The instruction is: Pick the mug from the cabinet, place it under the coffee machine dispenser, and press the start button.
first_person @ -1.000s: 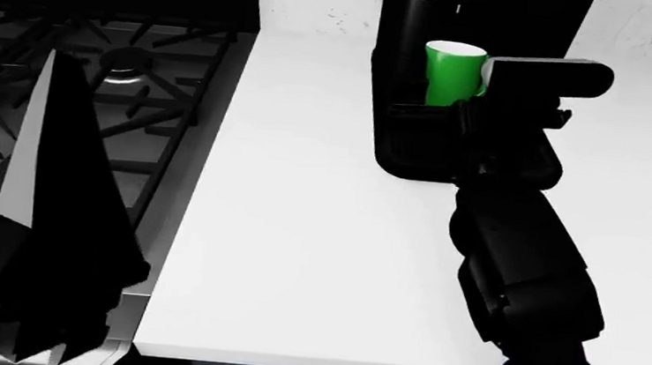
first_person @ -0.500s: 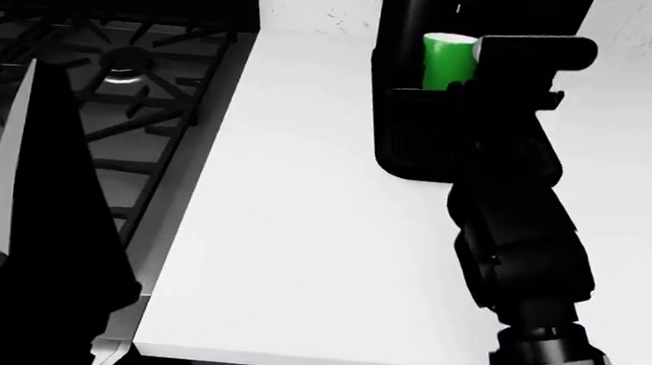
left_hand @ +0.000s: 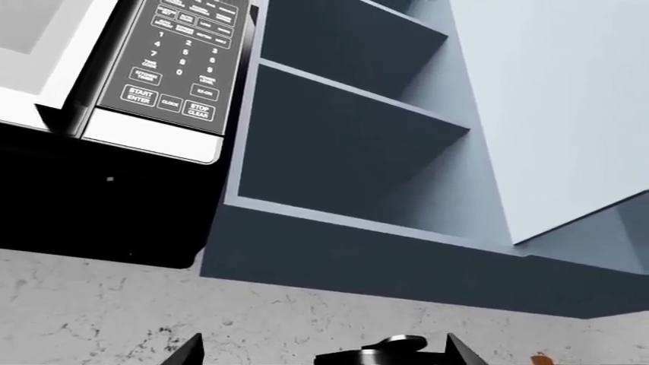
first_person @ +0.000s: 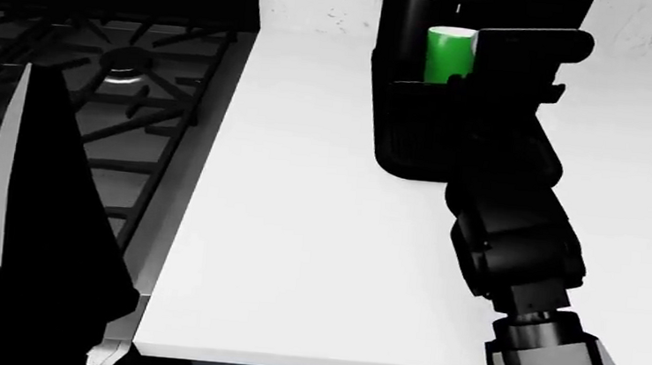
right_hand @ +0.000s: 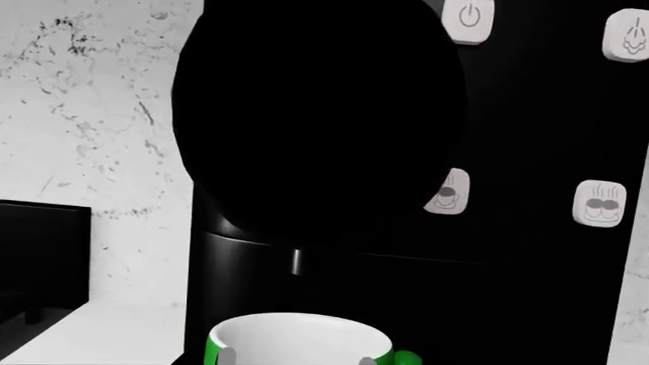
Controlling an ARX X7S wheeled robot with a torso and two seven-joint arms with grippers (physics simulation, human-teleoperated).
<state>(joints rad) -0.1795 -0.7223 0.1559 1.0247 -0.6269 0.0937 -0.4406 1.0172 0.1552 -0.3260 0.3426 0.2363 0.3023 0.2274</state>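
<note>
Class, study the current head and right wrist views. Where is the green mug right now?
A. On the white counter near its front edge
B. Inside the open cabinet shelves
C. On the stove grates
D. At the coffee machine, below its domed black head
D: the mug stands at the coffee machine, and the right wrist view shows its white rim directly under the round dispenser.

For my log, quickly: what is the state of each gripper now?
Left gripper: not in view.
Right gripper: at the green mug under the coffee machine dispenser; open or closed cannot be told.
</note>
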